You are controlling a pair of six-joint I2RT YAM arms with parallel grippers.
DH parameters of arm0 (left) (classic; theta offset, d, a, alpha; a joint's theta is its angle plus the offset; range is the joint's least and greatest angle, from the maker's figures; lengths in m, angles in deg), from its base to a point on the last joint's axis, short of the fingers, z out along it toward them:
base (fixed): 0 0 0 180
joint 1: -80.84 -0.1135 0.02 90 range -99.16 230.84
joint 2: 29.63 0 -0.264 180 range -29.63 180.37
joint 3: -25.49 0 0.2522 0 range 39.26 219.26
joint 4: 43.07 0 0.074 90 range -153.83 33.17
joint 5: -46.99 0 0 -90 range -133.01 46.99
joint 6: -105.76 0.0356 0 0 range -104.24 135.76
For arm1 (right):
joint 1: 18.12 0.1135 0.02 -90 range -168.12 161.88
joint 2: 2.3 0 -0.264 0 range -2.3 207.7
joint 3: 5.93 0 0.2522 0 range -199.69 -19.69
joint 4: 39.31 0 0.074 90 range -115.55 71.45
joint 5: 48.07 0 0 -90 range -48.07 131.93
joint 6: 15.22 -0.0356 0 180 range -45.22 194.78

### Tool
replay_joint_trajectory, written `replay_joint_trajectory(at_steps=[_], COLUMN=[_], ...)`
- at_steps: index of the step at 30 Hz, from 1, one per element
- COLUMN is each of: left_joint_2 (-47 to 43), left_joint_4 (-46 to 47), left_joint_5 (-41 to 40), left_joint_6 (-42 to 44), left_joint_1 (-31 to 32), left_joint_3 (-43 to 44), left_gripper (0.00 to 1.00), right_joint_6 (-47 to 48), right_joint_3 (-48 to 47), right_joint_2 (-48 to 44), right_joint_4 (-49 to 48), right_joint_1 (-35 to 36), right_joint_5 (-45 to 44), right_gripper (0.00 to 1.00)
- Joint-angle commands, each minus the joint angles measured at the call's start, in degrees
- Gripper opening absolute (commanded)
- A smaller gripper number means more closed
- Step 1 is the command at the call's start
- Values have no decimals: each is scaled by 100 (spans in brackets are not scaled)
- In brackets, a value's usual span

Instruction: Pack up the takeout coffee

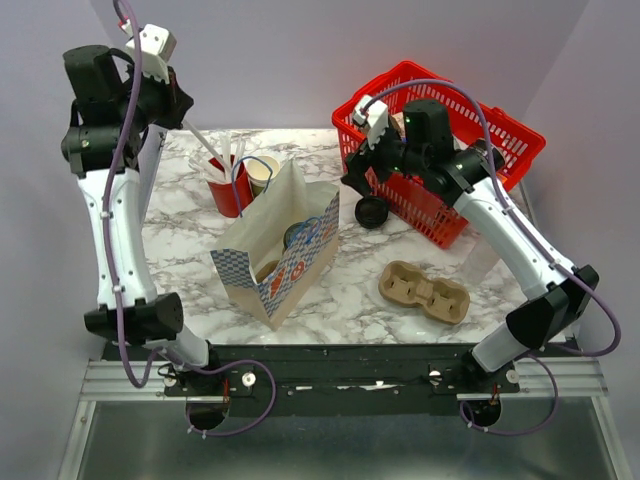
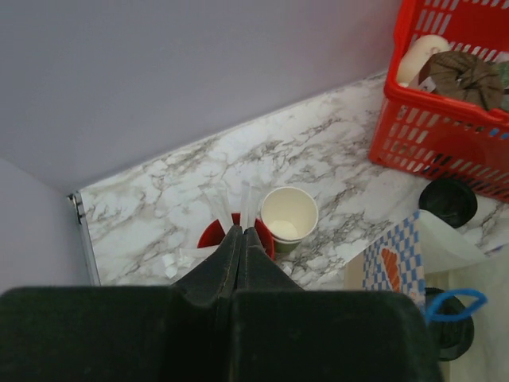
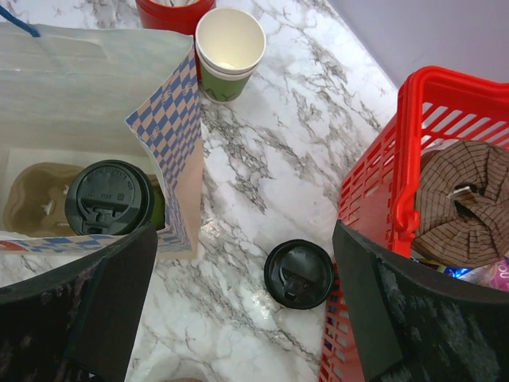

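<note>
The takeout coffee (image 3: 109, 197), an olive-green cup under a black lid, stands inside the open checked paper bag (image 3: 171, 127) on a brown carrier; from above it shows in the bag's mouth (image 1: 298, 235). My right gripper (image 3: 244, 263) hangs open above the marble between the bag and the red basket (image 3: 382, 183), nothing between its fingers. A loose black lid (image 3: 298, 273) lies on the table below it, beside the basket. My left gripper (image 2: 241, 231) is shut on a white straw, raised high at the back left (image 1: 183, 105) over the red cup (image 2: 208, 236).
A lidless paper cup (image 1: 262, 172) and the red cup with straws (image 1: 230, 190) stand behind the bag. A second cardboard cup carrier (image 1: 425, 290) lies front right. The basket (image 1: 500, 125) holds a brown cloth item (image 3: 461, 203). The table's back edge meets the wall.
</note>
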Motion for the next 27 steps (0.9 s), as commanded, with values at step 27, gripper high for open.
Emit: replay_joint_trajectory(at_steps=[27], left_joint_2=[-2584], left_joint_4=[3418], left_joint_5=[2224], left_joint_6=[-3275], left_joint_1=[134], left_joint_3=[-2217], left_gripper=[0], right_joint_6=[558], right_joint_3=[1195], right_joint_2=[-990], right_joint_4=[-153], right_joint_1=[-13], right_joint_5=[-793], right_gripper=[100])
